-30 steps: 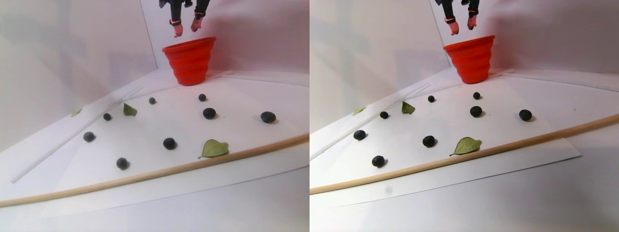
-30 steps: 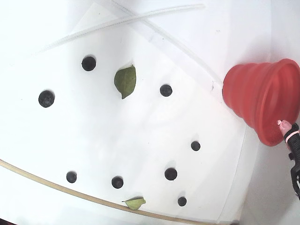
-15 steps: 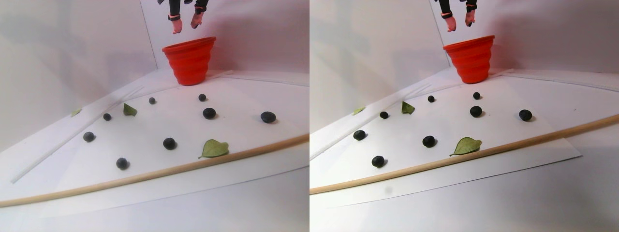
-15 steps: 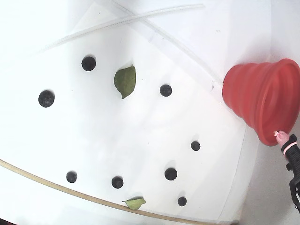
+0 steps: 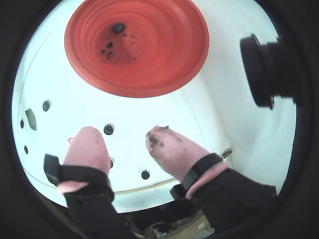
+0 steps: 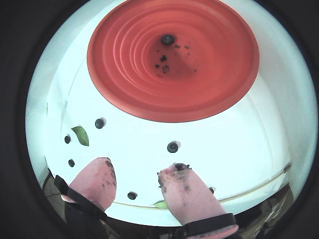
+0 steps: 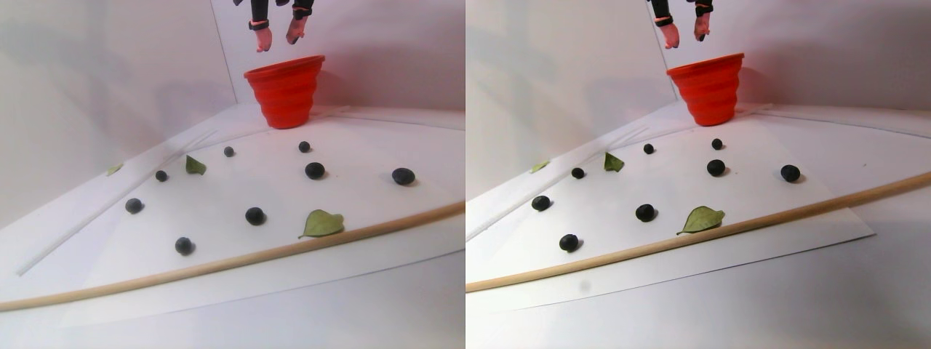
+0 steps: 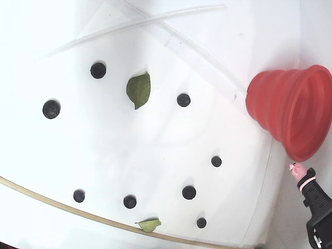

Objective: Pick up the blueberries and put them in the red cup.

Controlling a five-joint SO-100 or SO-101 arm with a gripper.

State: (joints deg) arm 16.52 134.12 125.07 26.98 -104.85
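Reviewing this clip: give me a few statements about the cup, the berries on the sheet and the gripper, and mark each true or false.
1. The red cup stands upright. True.
2. The gripper holds a berry. False: it is open and nothing sits between its pink fingertips.
3. The cup holds nothing. False: in a wrist view one blueberry and dark specks lie at its bottom.
4. Eight blueberries lie on the white sheet in the fixed view. True.
5. No leaves are on the sheet. False: two green leaves lie there in the fixed view.
6. A wooden stick runs along the sheet's near edge in the stereo pair view. True.
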